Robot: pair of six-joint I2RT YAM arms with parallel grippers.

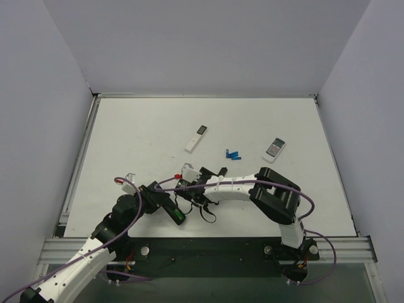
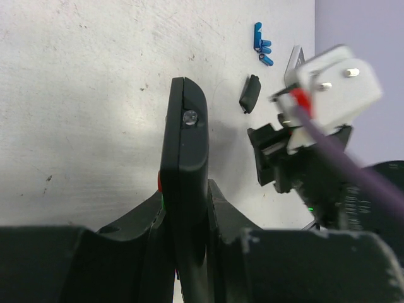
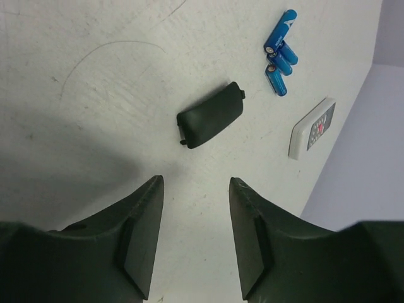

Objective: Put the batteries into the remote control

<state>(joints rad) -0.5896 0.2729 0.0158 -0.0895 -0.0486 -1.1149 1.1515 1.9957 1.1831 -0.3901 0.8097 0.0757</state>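
Note:
My left gripper [image 1: 163, 205] is shut on the long black remote [image 1: 175, 213] and holds it on edge, its far end sticking out past the fingers in the left wrist view [image 2: 184, 142]. A small green patch [image 1: 179, 218] shows on the remote; I cannot tell whether it is a cell. No loose green batteries are in view. My right gripper [image 1: 187, 189] is open and empty [image 3: 196, 211], just above the table beside the remote. The black battery cover [image 3: 209, 115] lies on the table ahead of it, also seen in the top view [image 1: 222, 171].
Several small blue cells [image 1: 233, 154] lie mid-table, also in the right wrist view [image 3: 279, 53]. A slim white stick remote [image 1: 196, 137] lies further back. A short white remote with a grey keypad [image 1: 274, 149] lies to the right. Grey walls surround the table.

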